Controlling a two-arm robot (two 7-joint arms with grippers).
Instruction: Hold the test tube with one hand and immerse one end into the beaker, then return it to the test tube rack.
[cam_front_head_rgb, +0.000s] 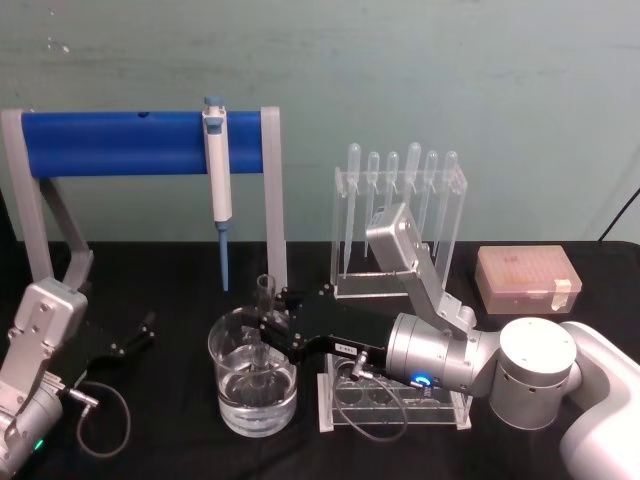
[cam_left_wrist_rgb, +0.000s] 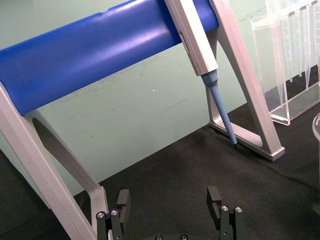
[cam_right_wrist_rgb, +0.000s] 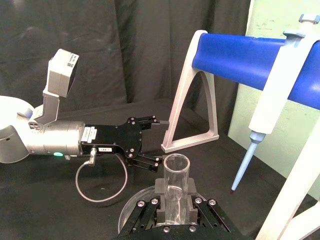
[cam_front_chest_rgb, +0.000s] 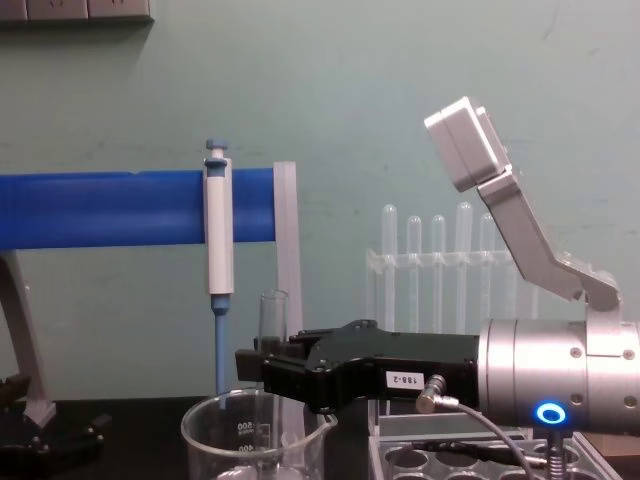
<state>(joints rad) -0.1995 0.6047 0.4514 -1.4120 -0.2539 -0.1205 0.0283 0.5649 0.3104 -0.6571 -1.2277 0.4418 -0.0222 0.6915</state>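
The test tube (cam_front_head_rgb: 265, 296) stands upright with my right gripper (cam_front_head_rgb: 270, 328) shut on its upper part. Its lower end reaches down inside the beaker (cam_front_head_rgb: 230, 400), which holds clear water; I cannot tell whether the tip touches the water. In the chest view the tube (cam_front_chest_rgb: 272, 312) rises above the black gripper (cam_front_chest_rgb: 255, 368), over the beaker (cam_front_chest_rgb: 235, 438). The right wrist view looks down on the tube's open rim (cam_right_wrist_rgb: 176, 165), with the gripper (cam_right_wrist_rgb: 176, 199) clamped on the glass. My left gripper (cam_front_head_rgb: 133, 338) is held open above the table left of the beaker, nothing between its fingers (cam_left_wrist_rgb: 122, 202).
A white-and-blue pipettor (cam_front_head_rgb: 218, 170) hangs on the blue-barred stand (cam_front_head_rgb: 110, 140) behind the beaker. A clear rack of plastic pipettes (cam_front_head_rgb: 400, 215) stands at the back. A clear tube rack (cam_front_head_rgb: 395, 405) lies under my right arm. A pink tip box (cam_front_head_rgb: 525, 280) sits far right.
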